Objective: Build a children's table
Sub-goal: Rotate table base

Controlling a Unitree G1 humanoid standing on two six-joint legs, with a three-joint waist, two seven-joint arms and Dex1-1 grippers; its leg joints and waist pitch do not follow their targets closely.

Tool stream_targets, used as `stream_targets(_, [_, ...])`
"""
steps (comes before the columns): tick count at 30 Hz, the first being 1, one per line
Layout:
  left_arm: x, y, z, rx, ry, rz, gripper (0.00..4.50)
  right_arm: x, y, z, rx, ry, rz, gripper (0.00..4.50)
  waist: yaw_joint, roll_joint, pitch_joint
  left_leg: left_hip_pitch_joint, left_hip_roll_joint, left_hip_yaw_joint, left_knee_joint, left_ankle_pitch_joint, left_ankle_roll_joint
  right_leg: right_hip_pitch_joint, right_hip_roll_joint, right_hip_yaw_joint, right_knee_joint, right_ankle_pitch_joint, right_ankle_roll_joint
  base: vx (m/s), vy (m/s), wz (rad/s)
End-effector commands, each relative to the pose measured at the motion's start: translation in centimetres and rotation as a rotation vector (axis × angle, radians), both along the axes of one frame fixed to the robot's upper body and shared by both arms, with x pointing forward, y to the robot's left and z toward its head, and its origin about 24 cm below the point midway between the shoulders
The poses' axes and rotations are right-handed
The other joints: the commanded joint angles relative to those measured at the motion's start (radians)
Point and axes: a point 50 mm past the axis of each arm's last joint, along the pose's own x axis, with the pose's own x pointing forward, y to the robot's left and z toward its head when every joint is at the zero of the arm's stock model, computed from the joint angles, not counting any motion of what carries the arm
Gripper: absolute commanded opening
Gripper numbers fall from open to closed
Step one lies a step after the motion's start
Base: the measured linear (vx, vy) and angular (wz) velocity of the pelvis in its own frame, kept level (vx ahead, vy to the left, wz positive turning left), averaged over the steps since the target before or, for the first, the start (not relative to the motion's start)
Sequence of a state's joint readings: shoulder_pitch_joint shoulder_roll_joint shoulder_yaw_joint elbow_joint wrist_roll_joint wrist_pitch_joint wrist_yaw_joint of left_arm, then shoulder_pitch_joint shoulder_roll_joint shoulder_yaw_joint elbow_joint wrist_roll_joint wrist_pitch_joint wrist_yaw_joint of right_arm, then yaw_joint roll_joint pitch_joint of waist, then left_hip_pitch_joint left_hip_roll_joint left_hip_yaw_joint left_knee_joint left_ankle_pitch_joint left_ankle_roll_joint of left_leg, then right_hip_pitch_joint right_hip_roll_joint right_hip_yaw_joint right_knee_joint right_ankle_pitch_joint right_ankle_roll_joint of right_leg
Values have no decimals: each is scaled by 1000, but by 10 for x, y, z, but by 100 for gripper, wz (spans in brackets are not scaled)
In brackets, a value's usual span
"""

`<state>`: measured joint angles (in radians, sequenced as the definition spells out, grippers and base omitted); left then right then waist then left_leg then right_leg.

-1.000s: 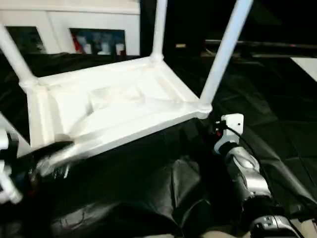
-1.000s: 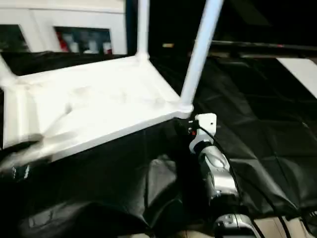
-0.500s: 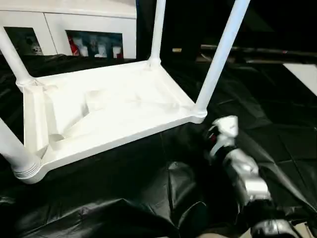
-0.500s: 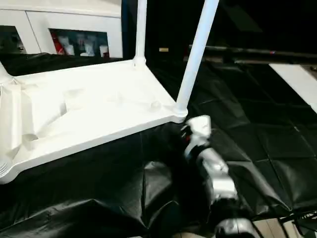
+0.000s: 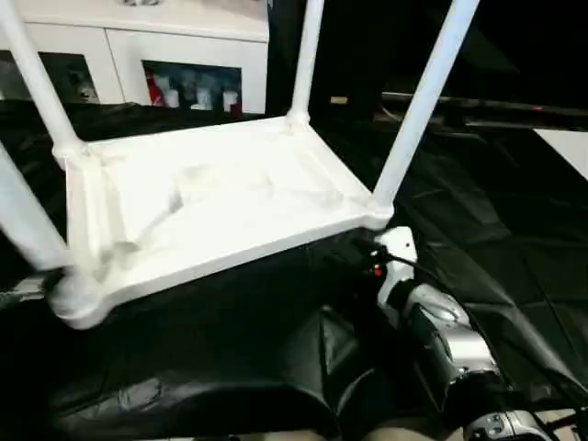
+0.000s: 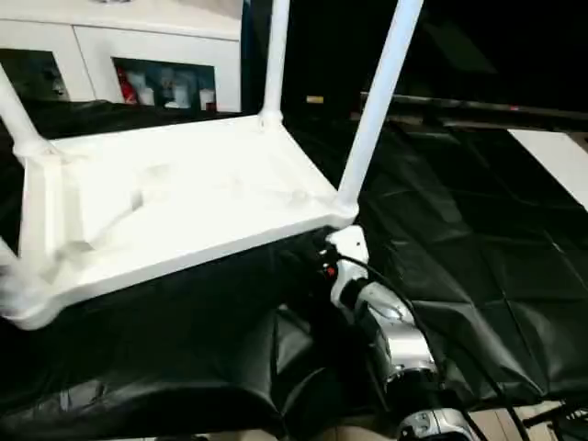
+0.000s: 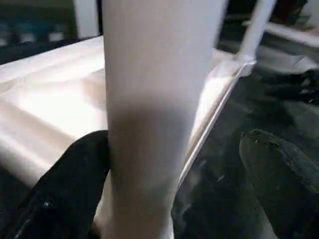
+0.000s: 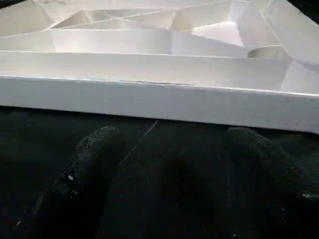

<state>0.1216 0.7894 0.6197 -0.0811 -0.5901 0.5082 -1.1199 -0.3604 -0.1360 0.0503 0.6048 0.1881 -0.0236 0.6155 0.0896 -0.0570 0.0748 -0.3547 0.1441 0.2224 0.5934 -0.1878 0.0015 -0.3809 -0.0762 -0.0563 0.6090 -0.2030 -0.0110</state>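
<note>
The white plastic rectangular tabletop (image 5: 211,197) lies upside down on the counter draped in black sheeting (image 5: 514,211), ribbed underside up, with long white tapered tube legs rising from its corner sockets. The fourth leg (image 5: 28,220), at the tabletop corner nearest the robot's left side, now stands more upright in its socket than half a second ago, when it leaned outward. My judgement is that it is being seated, which would leave the assembly close to done.

The left tool (image 7: 164,179) has its black fingers (image 7: 65,184) spread around that leg: one touches it, the other stands apart, so it is not pinching. The right tool (image 8: 174,169) is spread and empty, just beside the tabletop's long near edge, pointing at the rim. A second ago it sat just below the corner at that edge's far end; it has since barely moved. The camera has also shifted slightly.
</note>
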Motion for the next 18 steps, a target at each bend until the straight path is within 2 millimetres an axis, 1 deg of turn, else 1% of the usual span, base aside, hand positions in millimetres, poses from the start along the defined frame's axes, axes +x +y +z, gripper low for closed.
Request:
stream_targets(1, [10, -35, -4, -72, -1, -151, 445, 6, 1, 0, -45, 8, -9, 368, -7, 39, -49, 45, 97, -71, -100, -553, -137, -8, -90, 63, -89, -426, -169, 0, 0, 0])
stream_targets(2, [10, -37, -4, -78, -1, -157, 445, 7, 1, 0, -46, 9, -11, 368, -6, 40, -51, 46, 98, -71, -100, -556, -141, -8, -89, 62, -87, -416, -174, 0, 0, 0])
stream_targets(3, [12, -46, -5, -106, -2, -192, 445, 8, 1, -1, -55, 14, -24, 368, -6, 38, -51, 45, 96, -69, -100, -560, -143, -9, -86, 61, -85, -406, -176, 0, 0, 0])
stream_targets(4, [15, -64, -4, -176, 3, -270, 445, 12, 1, -2, -66, 27, -46, 368, -8, 37, -52, 43, 95, -69, -100, -556, -143, -8, -85, 61, -83, -399, -177, 0, 0, 0])
stream_targets(5, [16, -68, -4, -189, 4, -285, 445, 13, 1, -2, -68, 30, -50, 368, -8, 38, -54, 43, 94, -68, -99, -548, -147, -6, -84, 59, -78, -390, -182, 0, 0, 0])
stream_targets(6, [17, -80, -2, -241, 6, -345, 445, 16, 1, -2, -77, 35, -58, 368, -9, 37, -53, 43, 92, -65, -96, -547, -146, -8, -84, 60, -79, -385, -185, 0, 0, 0])
stream_targets(7, [18, -91, -1, -287, 8, -398, 445, 18, 2, -2, -82, 39, -62, 368, -7, 37, -55, 46, 91, -64, -95, -544, -147, -8, -82, 59, -80, -380, -188, 0, 0, 0])
stream_targets(8, [17, -112, 4, -362, 22, -518, 445, 24, 4, -1, -83, 43, -68, 368, -7, 36, -55, 48, 90, -61, -92, -543, -146, -10, -82, 59, -80, -375, -189, 0, 0, 0])
stream_targets(10, [18, -129, 11, -426, 25, -617, 445, 29, 7, 2, -75, 45, -71, 368, -7, 37, -57, 42, 88, -62, -91, -523, -144, -4, -82, 59, -74, -357, -196, 0, 0, 0])
stream_targets(11, [18, -134, 13, -442, 23, -643, 445, 31, 8, 3, -73, 46, -71, 368, -9, 33, -56, 39, 87, -61, -91, -508, -142, -1, -81, 59, -75, -347, -194, 0, 0, 0])
stream_targets(12, [19, -143, 17, -472, 20, -694, 445, 33, 11, 4, -70, 47, -63, 368, -13, 29, -57, 29, 88, -64, -92, -482, -139, 7, -84, 60, -71, -339, -189, 0, 0, 0])
stream_targets(13, [20, -149, 20, -490, 19, -728, 445, 35, 13, 5, -68, 48, -57, 368, -12, 32, -60, 28, 87, -62, -91, -449, -141, 10, -84, 60, -66, -322, -190, 0, 0, 0])
stream_targets(15, [20, -162, 26, -522, 27, -800, 445, 37, 17, 6, -73, 63, -45, 368, -13, 24, -61, 26, 86, -58, -85, -405, -131, 11, -84, 63, -66, -298, -192, 0, 0, 0])
stream_targets(16, [22, -172, 30, -546, 18, -840, 445, 39, 20, 6, -84, 62, -32, 368, -14, 20, -60, 25, 86, -56, -85, -398, -129, 11, -84, 63, -66, -305, -192, 0, 0, 0])
stream_targets(17, [25, -181, 33, -580, 7, -874, 445, 40, 23, 7, -82, 64, -21, 368, -14, 18, -58, 24, 86, -56, -83, -388, -124, 11, -86, 65, -70, -319, -194, 0, 0, 0])
stream_targets(18, [27, -185, 35, -596, 4, -888, 445, 40, 25, 7, -79, 66, -17, 368, -14, 18, -59, 24, 87, -56, -81, -380, -123, 13, -87, 65, -69, -320, -194, 0, 0, 0])
